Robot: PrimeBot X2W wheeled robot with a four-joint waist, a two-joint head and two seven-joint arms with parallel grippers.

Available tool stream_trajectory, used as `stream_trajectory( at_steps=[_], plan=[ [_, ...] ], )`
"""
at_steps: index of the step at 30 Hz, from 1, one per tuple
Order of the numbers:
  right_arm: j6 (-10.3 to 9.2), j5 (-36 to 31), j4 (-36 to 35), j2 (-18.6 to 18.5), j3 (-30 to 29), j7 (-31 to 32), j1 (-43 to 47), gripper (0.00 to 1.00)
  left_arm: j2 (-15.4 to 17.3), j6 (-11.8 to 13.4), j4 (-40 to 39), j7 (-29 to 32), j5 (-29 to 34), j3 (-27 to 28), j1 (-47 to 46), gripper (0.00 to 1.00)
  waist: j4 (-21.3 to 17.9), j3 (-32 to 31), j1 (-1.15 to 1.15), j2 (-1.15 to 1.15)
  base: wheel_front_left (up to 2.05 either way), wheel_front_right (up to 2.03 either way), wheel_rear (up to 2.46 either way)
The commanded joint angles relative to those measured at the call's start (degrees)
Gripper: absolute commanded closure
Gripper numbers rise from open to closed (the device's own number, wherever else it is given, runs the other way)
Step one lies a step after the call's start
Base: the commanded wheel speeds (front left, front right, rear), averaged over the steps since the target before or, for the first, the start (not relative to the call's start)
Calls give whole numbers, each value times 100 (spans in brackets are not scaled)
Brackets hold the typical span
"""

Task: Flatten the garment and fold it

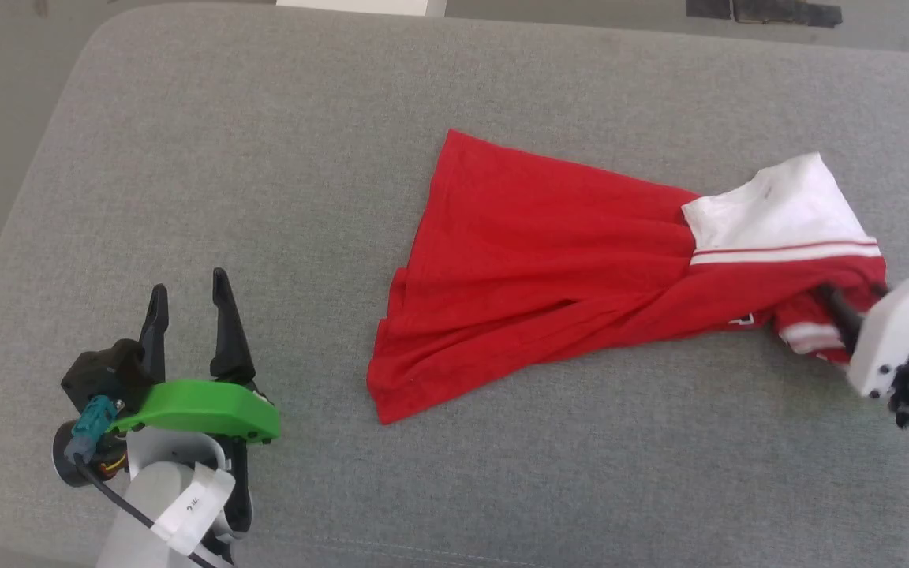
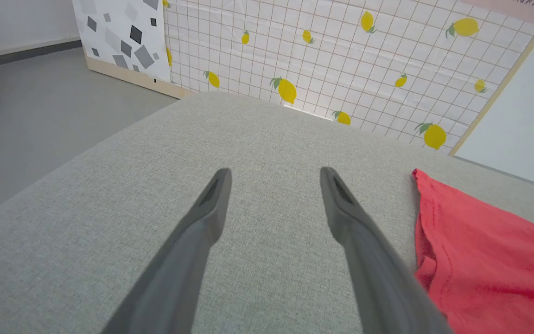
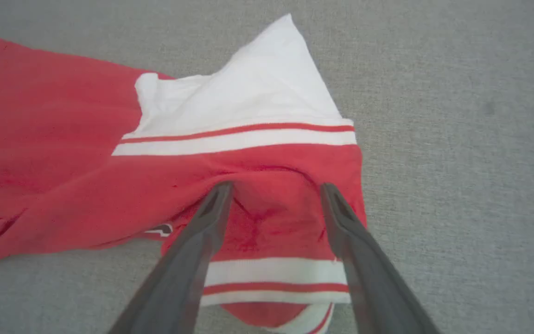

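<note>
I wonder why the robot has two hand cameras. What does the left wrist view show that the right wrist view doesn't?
Left wrist view alone: the left gripper, open above the grey cushion, plus a lemon-print panel and grey floor.

Right wrist view alone: the right gripper, open with its fingertips above the garment, plus the white sleeve and striped trim.

Both share: the garment's red cloth and the grey cushion.
</note>
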Motion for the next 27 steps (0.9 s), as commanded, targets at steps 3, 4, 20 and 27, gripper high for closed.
stream_trajectory(
  at_steps=[3, 4, 20, 27],
  plan=[
    [-10, -15, -431, 343, -520, -720, 306, 0, 61, -7, 8, 34, -29, 0, 65, 0, -48, -140, 0, 0, 0, 0, 0],
    [-10, 8, -547, 462, -675, -896, 395, 0, 67, -6, 4, 43, -31, -5, 80, 0, -58, -168, 0, 0, 0, 0, 0],
    [-10, -79, -1587, 1459, -1511, -1790, 1522, 0, 126, -31, -34, 408, -92, -203, 163, 0, -471, -369, 0, 0, 0, 0, 0],
    [-10, -92, -1702, 1478, -1306, -1750, 1287, 0, 156, -116, 378, 1476, -50, -572, -1117, 0, -730, -85, 0, 0, 0, 0, 0]
  ],
)
